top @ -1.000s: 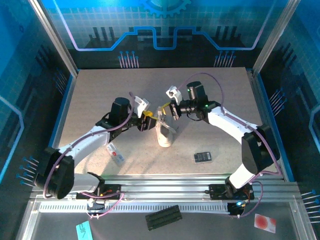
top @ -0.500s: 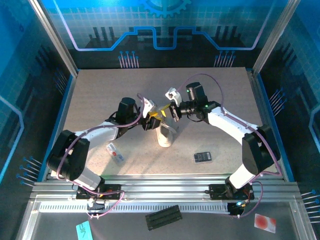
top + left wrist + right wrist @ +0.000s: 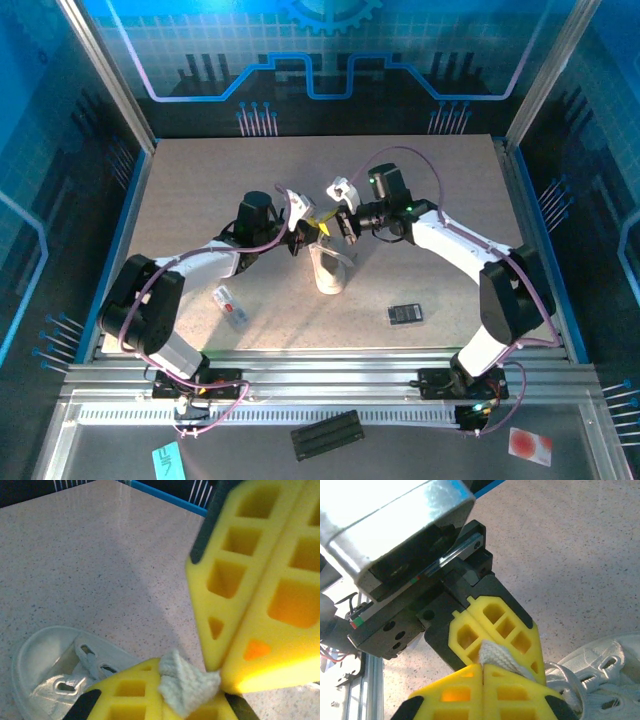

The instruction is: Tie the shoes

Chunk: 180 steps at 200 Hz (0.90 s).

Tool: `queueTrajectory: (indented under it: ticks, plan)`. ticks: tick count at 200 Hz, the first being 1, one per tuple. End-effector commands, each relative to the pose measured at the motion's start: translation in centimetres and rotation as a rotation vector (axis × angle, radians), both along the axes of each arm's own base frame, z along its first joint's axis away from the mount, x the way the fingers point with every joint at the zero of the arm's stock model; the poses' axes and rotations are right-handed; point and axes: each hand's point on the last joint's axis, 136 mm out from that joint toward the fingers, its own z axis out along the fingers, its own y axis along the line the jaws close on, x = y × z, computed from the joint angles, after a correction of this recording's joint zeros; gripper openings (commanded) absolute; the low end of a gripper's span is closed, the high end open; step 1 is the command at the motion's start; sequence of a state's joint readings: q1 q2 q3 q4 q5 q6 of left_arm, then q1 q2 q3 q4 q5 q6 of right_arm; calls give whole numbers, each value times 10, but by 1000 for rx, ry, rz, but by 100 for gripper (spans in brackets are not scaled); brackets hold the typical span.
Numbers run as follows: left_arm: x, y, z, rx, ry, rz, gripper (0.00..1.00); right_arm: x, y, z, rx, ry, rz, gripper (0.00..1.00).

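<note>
Two claws, both closed, meet tip to tip over the far end of the sneaker [image 3: 329,270]. The sneaker sits near the middle of the worktop [image 3: 200,180], long axis running roughly toward the arm bases.

Right claw [image 3: 483,666]: yellow pads pressed flat together with no gap. A stub of pale woven lace [image 3: 492,654] comes out of the seam at the tips. I read that as a pinch on the lace.

Left claw [image 3: 220,672]: pads also pressed together along the whole seam. The same lace stub sits right at its tips, touching them, with the frayed end showing on the left wrist camera. I can't tell whether it's clamped there or just butted against the pads.

On the right wrist camera the left claw comes in from upper left, one pad face behind the lace and up against the right claw's tips. On the left wrist camera the left claw's pads sit at the bottom edge under the lace. The sneaker's eyelets show lower left, down on the worktop.

Also on the worktop:
- small black device [image 3: 405,314], right of the sneaker and nearer the bases
- white-and-red packet [image 3: 231,306], left of the sneaker by the left forearm

Both are well apart from the sneaker.
</note>
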<state>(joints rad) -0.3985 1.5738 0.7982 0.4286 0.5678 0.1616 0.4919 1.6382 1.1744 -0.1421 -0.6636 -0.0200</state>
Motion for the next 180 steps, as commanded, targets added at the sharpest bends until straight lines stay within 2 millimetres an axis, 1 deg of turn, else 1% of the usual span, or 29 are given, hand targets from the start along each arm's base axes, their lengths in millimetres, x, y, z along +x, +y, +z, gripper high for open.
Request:
queueTrajectory:
  ticks: [1,7,19,23,27,44,58,70,90,129,155,180]
  plan:
    - [5,-4,10,-16,-32,-16,0,-5,5,5,13,19,41,11]
    - [5,-4,9,-14,-30,-16,0,-4,3,6,15,23,34,18]
    - [5,-4,7,-12,-25,-16,0,-2,-1,8,23,34,18,37]
    - [5,-4,7,-12,-24,-16,0,-1,-3,9,25,38,9,42]
    - [6,-4,7,-10,-21,-14,0,0,-6,9,29,43,0,43]
    - [6,-3,5,-4,-15,-9,0,7,-16,10,49,70,-51,46]
    - [6,-1,2,4,-6,1,0,16,-25,6,51,113,-117,47]
    - [6,0,-1,8,2,7,0,25,-32,-4,23,157,-186,47]
    - [5,1,-3,9,16,12,0,33,-36,-23,-30,225,-243,47]
    - [3,1,-5,6,36,16,0,42,-26,-57,-92,363,-254,47]
    - [0,2,-5,8,35,12,0,45,-20,-72,-125,423,-242,45]
    - [-3,3,-6,10,40,10,0,43,-16,-84,-173,443,-228,45]
